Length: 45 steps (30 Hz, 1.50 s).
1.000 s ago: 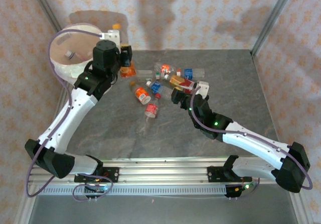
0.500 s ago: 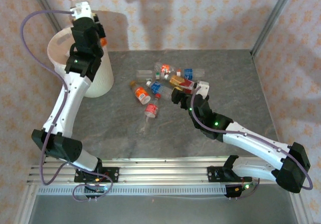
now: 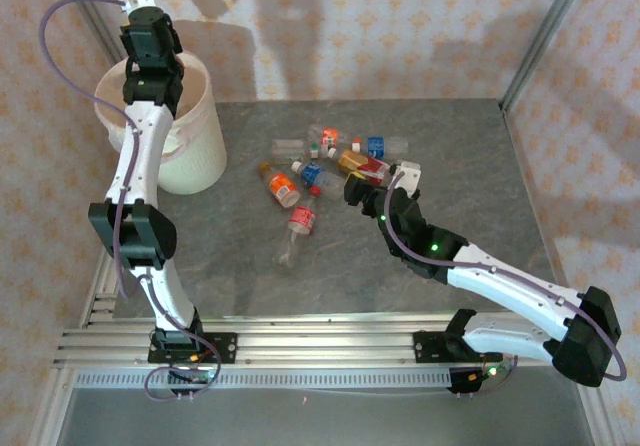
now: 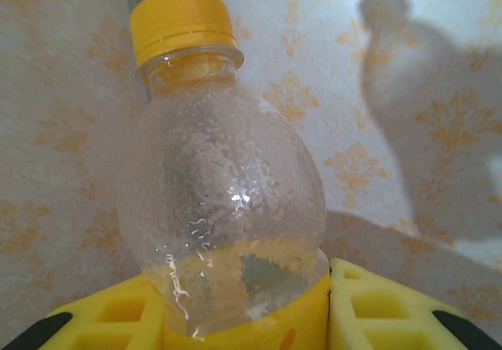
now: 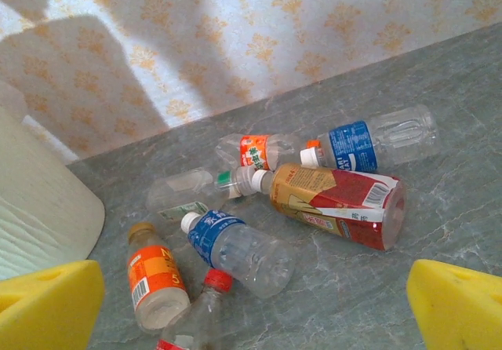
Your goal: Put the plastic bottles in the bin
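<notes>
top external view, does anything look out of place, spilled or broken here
Nothing spilled or broken. The plastic bottles lie toppled in a loose jumble mid-table, caps pointing all ways, one red-capped bottle nearest the arms. The bin stands upright at the far left. The left fingers clamp a yellow-capped bottle raised high.
</notes>
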Motion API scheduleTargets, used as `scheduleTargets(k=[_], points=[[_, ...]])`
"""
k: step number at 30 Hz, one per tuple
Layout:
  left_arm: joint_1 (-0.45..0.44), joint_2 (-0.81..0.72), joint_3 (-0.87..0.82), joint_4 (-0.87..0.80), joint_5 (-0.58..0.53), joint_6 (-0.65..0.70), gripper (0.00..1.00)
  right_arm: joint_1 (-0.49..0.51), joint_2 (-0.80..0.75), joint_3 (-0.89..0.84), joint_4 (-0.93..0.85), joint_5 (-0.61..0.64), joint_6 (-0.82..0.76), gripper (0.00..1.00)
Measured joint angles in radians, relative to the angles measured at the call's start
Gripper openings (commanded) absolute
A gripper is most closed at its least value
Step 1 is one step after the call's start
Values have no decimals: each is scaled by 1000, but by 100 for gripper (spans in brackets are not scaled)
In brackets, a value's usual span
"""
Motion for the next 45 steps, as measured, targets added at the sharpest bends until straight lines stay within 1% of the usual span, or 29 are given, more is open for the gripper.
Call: scheduleTargets(k=[3, 5, 6, 9, 10, 14, 24, 26, 27, 32, 35, 38, 41, 45], points=[[12, 35, 1, -39, 46, -11, 41, 0, 0, 0, -3, 5, 0, 99], [16, 47, -19, -43, 82, -23, 46, 0, 0, 0, -7, 9, 0, 99], [19, 46, -41, -42, 101, -29, 50, 0, 0, 0, -8, 9, 0, 99], [20, 46, -111, -32, 157, -58, 70, 0, 0, 0, -10, 10, 0, 99], [20, 46, -131, -34, 176, -66, 75, 0, 0, 0, -11, 10, 0, 99], [20, 46, -163, -34, 229, -92, 79, 0, 0, 0, -15, 10, 1, 99], [20, -14, -162, -35, 272, -136, 87, 0, 0, 0, -15, 9, 6, 99], [20, -26, -151, -40, 279, -143, 91, 0, 0, 0, -15, 9, 8, 99], [20, -31, -140, -44, 280, -151, 99, 0, 0, 0, -15, 9, 8, 99], [16, -58, -130, -64, 273, -193, 100, 0, 0, 0, -15, 9, 12, 99], [-3, -101, -154, -83, 227, -230, 100, 0, 0, 0, -15, 9, 15, 99], [-48, -155, -164, -112, 178, -261, 100, 0, 0, 0, -15, 9, 16, 99], [-118, -226, -181, -140, 117, -293, 100, 0, 6, 0, -15, 9, 16, 99], [-208, -346, -269, -167, 75, -370, 100, 0, 16, 0, -15, 9, 16, 99]])
